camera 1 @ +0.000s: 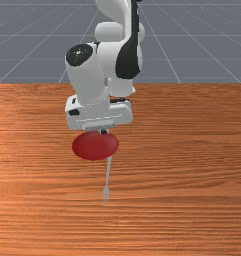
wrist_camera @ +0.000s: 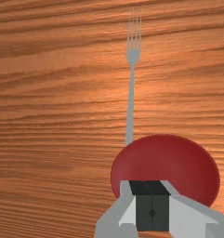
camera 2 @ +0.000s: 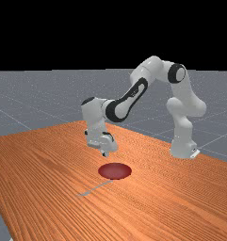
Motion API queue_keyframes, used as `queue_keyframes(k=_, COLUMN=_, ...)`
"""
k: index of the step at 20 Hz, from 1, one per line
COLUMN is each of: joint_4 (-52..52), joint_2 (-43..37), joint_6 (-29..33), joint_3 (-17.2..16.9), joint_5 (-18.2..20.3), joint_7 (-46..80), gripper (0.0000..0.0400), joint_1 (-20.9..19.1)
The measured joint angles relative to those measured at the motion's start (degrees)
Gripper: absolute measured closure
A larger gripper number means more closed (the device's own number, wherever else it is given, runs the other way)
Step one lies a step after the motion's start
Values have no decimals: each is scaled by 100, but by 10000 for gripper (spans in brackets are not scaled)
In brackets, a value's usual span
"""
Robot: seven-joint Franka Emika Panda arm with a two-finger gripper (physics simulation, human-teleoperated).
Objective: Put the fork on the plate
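fork (wrist_camera: 131,83) lengthwise from plate (wrist_camera: 167,160), tines (wrist_camera: 133,48) outermost

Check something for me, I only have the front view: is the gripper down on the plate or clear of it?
Observer: Clear. The far view shows the gripper hanging above the plate, with a visible gap.

Operator: Copy. Open or shut?

Observer: Shut. In the wrist view the fingers meet, with nothing held between them.

Operator: OK. Then I'd probably open up before going down for the fork.
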Motion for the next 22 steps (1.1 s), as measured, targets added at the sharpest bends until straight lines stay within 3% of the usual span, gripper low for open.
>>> queue_keyframes(k=1, joint_4=0, joint_2=8, joint_6=-8, joint_3=0, joint_5=11, joint_7=26, gripper=399, joint_1=1)
queue_keyframes(k=2, joint_4=22, joint_2=27, joint_6=2, joint_3=-1, joint_5=29, joint_7=64, gripper=243, joint_1=2)
queue_keyframes(k=3, joint_4=50, joint_2=64, joint_6=40, joint_3=-4, joint_5=54, joint_7=104, gripper=147, joint_1=-2)
queue_keyframes(k=4, joint_4=79, joint_2=120, joint_6=102, joint_3=16, joint_5=162, joint_7=145, gripper=89, joint_1=-33)
queue_keyframes(k=6, joint_4=207, joint_2=303, joint_6=206, joint_3=73, joint_5=356, joint_7=188, gripper=33, joint_1=-103)
queue_keyframes(k=10, joint_4=517, joint_2=1016, joint_6=512, joint_3=195, joint_5=478, joint_7=183, gripper=4, joint_1=-115)
queue_keyframes(k=17, joint_4=1619, joint_2=2156, joint_6=755, joint_3=125, joint_5=398, joint_7=310, gripper=0, joint_1=-220)
queue_keyframes(k=22, joint_4=1900, joint_2=2426, joint_6=822, joint_3=76, joint_5=344, joint_7=450, gripper=0, joint_1=-185)
